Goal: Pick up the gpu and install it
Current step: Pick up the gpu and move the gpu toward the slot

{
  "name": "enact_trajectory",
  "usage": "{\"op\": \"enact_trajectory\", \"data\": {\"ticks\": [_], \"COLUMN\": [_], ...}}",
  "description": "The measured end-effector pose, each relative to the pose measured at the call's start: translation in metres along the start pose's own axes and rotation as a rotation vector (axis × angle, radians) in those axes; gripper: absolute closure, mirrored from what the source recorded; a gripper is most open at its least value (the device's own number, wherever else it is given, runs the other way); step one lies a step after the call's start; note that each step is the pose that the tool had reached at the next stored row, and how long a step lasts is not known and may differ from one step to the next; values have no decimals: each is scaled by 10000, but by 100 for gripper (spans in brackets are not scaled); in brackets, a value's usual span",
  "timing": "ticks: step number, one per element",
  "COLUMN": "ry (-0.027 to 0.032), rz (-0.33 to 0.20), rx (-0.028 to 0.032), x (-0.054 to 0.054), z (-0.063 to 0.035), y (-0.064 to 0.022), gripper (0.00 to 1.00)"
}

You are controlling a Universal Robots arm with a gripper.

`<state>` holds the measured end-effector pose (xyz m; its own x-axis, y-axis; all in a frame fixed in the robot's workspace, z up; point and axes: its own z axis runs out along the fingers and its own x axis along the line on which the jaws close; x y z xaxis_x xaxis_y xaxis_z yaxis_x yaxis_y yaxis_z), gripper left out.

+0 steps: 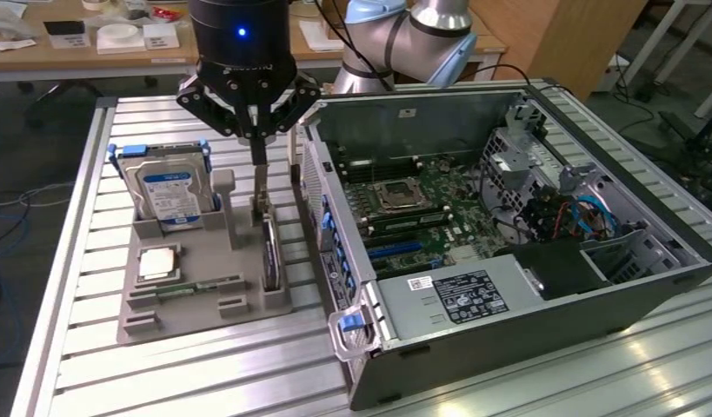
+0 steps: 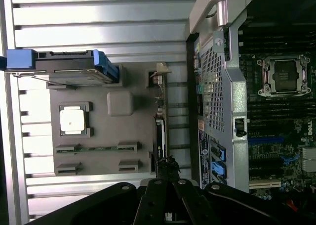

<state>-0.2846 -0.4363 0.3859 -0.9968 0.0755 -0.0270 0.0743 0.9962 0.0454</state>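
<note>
The gripper is hanging straight down over the grey holder on the bench. Its two fingers are pressed together, so it is closed. The tips are sitting above the gpu, and they are not pinching it.

The gpu is standing on its thin edge in a slot of the holder, on the side nearest the computer case. Its silvery end is pointing towards the far side of the holder in the exterior view. In the wrist view the gpu is looking like a thin dark line, and the gripper is sitting over one end of it.

The hard drive with the blue and white label is standing up in the holder too. A square chip is lying flat and a thin green stick is standing on its long edge in the holder. The computer case is lying open just beside the holder, at the exterior view's right.
</note>
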Motion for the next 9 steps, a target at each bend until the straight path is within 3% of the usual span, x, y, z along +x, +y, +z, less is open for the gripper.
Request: {"op": "enact_trajectory", "data": {"ticks": [2, 3, 9], "ry": [0, 0, -1], "rz": [0, 0, 0], "rx": [1, 0, 0], "x": [0, 0, 0], "z": [0, 0, 0], "y": [0, 0, 0], "gripper": [89, 82, 82]}}
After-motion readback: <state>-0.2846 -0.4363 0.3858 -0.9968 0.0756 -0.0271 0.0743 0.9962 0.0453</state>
